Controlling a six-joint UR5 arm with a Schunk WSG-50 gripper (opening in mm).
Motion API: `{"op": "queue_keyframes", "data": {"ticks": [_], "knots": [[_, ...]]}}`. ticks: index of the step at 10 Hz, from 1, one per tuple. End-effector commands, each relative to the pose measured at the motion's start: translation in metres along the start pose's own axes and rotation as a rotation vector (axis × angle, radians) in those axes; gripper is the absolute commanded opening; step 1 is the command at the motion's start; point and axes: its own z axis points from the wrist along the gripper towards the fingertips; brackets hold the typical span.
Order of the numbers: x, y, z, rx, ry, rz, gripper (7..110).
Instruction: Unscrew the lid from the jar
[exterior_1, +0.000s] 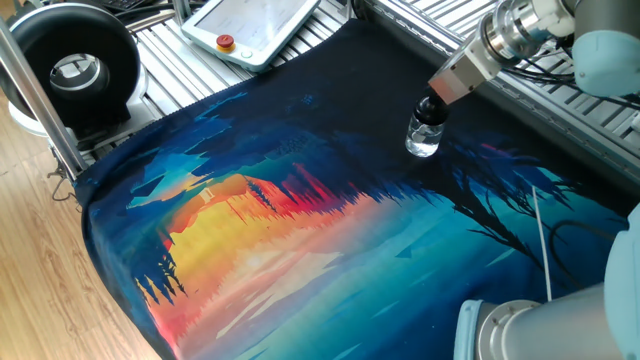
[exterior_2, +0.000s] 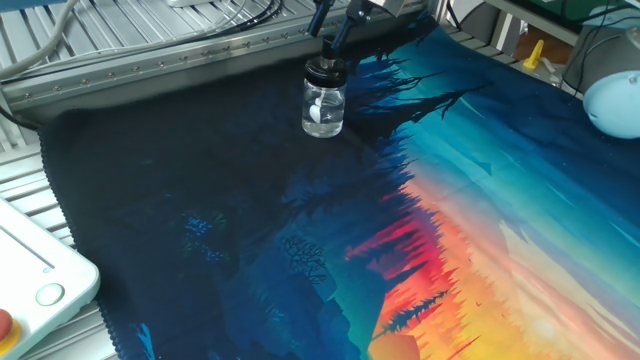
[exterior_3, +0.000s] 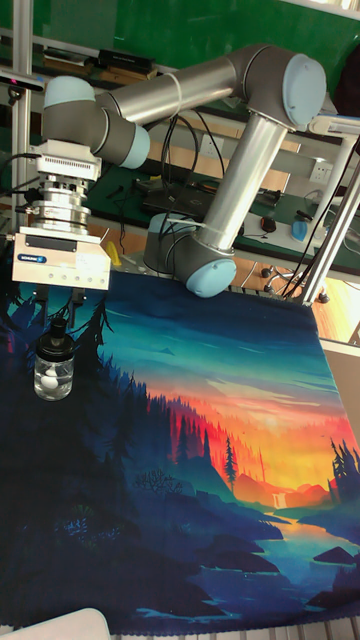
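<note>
In the tall fixed view, at the left edge of the colourful landscape-printed mat (exterior_3: 200, 430), the small clear glass jar (exterior_3: 53, 378) stood upright. The two-finger gripper (exterior_3: 57, 322) hung straight above it, apparently pinching its small black lid (exterior_3: 56, 345). The glass stood unrestrained, so a twist could likely spin the whole jar, or a slightly off-centre grip tip it

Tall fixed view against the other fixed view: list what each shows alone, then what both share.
Only the tall fixed view shows the whole grey arm and the desk clutter behind it. Only the other fixed view shows the white pendant at the mat's corner. Both show the jar upright on the dark part of the mat, black lid on, gripper directly above.
</note>
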Motion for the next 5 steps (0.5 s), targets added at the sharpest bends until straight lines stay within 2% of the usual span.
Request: {"op": "queue_keyframes", "data": {"ticks": [1, 5], "knots": [[-0.0014, 0.0007, -0.0019, -0.013, 0.008, -0.008, 22], [-0.0014, 0.0057, -0.0002, -0.031, 0.007, -0.015, 22]]}}
